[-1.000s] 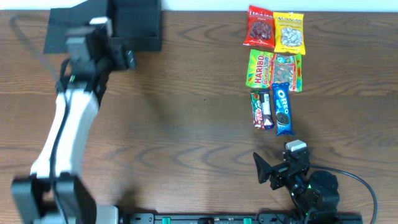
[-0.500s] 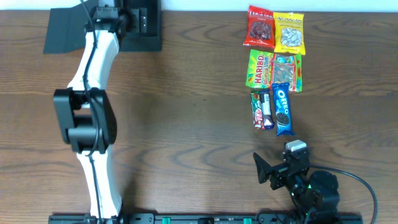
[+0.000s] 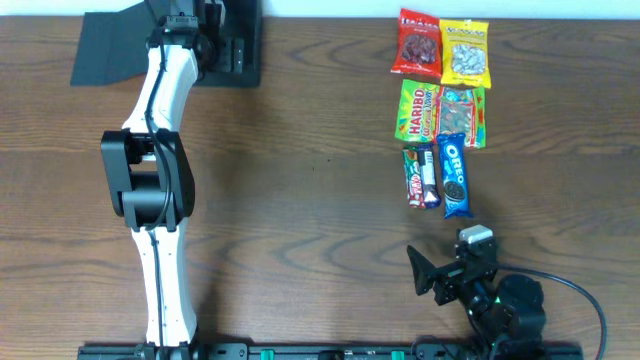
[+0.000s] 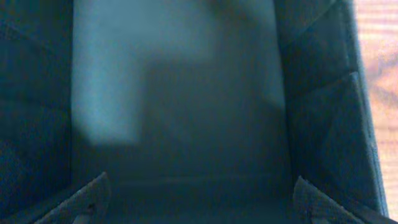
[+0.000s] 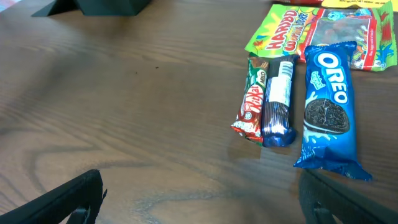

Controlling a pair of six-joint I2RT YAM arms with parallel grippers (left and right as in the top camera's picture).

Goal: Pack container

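Observation:
The dark charcoal container (image 3: 104, 46) sits at the table's far left, its flap lid lying open to the left. My left gripper (image 3: 207, 28) reaches into the box part. In the left wrist view it (image 4: 199, 202) is open and empty, with both fingertips wide apart over the bare dark floor of the container (image 4: 186, 93). My right gripper (image 3: 432, 274) rests open and empty near the front edge. In the right wrist view it (image 5: 202, 199) is just short of the Oreo pack (image 5: 328, 112) and the KitKat (image 5: 252, 106).
Snack packets lie at the right: a red packet (image 3: 417, 45), a yellow nut packet (image 3: 465, 52), a Haribo gummy packet (image 3: 462, 113), KitKat (image 3: 413, 175), a dark bar (image 3: 429, 176), Oreo (image 3: 455, 176). My left arm (image 3: 150, 180) stretches along the left side.
My left arm has stretched out towards the back and brought its gripper from over the flap into the box. The right arm and the snacks have not moved.

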